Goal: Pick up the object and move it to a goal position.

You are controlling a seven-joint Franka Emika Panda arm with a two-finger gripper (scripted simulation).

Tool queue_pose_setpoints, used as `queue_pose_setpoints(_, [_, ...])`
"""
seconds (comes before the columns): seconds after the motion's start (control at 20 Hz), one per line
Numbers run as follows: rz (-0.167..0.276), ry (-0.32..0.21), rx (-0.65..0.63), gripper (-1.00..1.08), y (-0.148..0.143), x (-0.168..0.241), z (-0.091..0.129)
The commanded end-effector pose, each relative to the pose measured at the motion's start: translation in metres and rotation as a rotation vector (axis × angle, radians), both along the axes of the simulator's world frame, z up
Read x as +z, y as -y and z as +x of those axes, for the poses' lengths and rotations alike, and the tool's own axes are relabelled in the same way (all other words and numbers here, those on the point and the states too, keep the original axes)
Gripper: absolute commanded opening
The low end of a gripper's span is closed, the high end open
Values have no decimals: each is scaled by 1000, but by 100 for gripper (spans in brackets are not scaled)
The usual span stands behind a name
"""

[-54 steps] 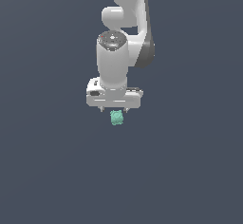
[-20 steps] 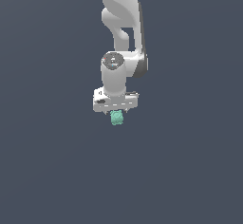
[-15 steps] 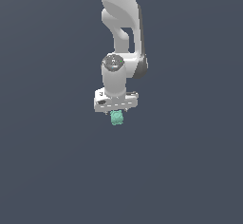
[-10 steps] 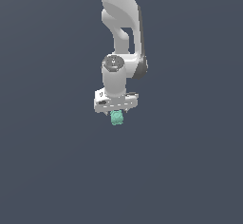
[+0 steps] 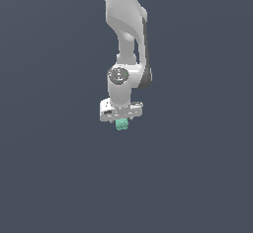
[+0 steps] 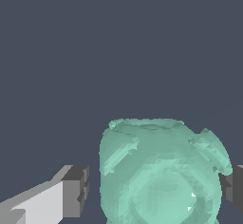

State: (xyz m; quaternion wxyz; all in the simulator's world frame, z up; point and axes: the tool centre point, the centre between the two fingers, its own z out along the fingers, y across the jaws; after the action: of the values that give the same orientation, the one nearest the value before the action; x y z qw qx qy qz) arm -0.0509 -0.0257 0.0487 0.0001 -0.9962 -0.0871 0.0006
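Now barely shifted from a second ago: gripper (image 5: 122, 120) open around the mint-green object (image 5: 121, 124), still at its starting spot beneath the arm (image 5: 126, 29). Probably nearing the grasp.

Support surface (image 5: 197, 177): flat, uniform dark slate-grey, matte, same tone edge to edge in ext. view. Wrist view shows the same grey filling the frame behind the foreground items. Surface type (floor, table top or plain backdrop) can't be determined; possibly a floor seen from above. The green blob (image 5: 122, 124) appears against this grey; whether it makes contact w/ the surface can't be judged from either view.
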Motion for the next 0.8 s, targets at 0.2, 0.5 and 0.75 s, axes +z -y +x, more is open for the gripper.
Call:
queue_pose_setpoints(0.2, [0, 1, 1, -100, 0, -9, 1])
queue_pose_setpoints(0.5, [0, 1, 1, -100, 0, -9, 1])
queue_pose_setpoints(0.75, [0, 2, 1, -100, 0, -8, 1])
